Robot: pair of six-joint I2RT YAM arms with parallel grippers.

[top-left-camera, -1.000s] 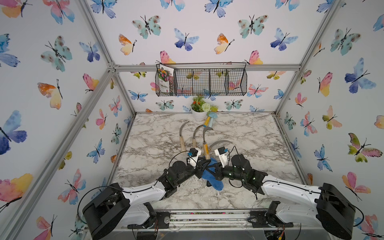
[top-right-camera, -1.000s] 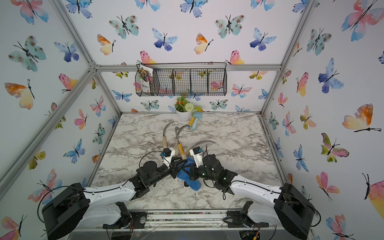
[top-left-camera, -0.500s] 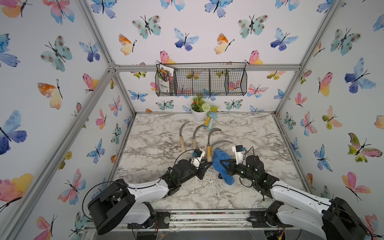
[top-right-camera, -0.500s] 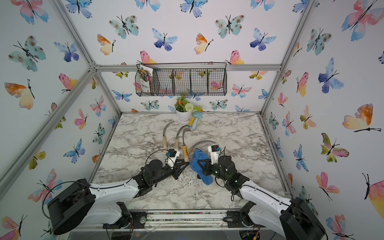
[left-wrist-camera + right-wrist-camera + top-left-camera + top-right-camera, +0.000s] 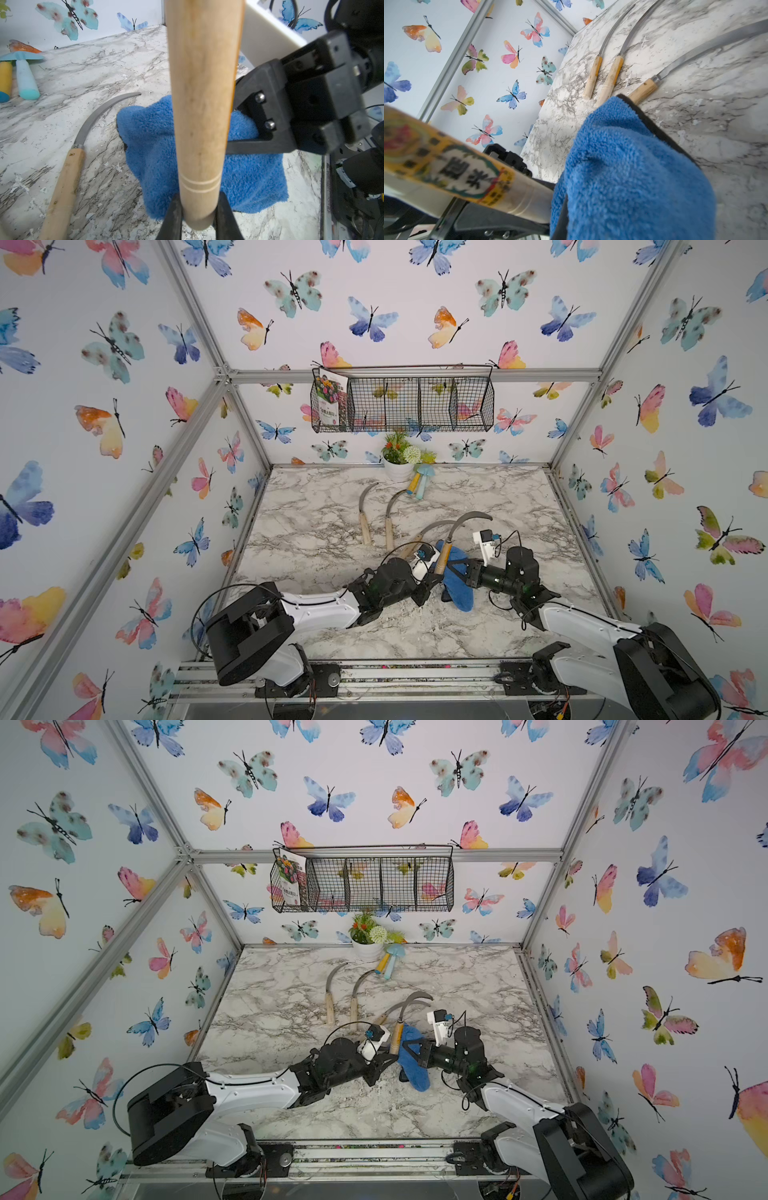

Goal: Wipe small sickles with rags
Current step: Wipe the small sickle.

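My left gripper (image 5: 198, 216) is shut on the butt of one small sickle's pale wooden handle (image 5: 202, 104). It holds the sickle off the table, and the grey blade (image 5: 473, 517) arcs away toward the back. My right gripper (image 5: 462, 571) is shut on the blue rag (image 5: 457, 591), which hangs in a bunch right against that handle (image 5: 456, 166). The rag (image 5: 633, 176) hides the right fingertips. Three more small sickles lie on the marble: two side by side (image 5: 365, 522) (image 5: 389, 522), and one (image 5: 68, 166) close beside the rag.
A white flower pot (image 5: 398, 470) and yellow and light-blue mushroom toys (image 5: 419, 485) stand at the back edge. A black wire basket (image 5: 403, 404) hangs on the back wall. Aluminium frame posts and butterfly walls close in the marble table (image 5: 324, 539).
Half a second ago the rag and the held sickle stood apart. Now they are together again, a little further right than a second ago, with the sickle held lower.
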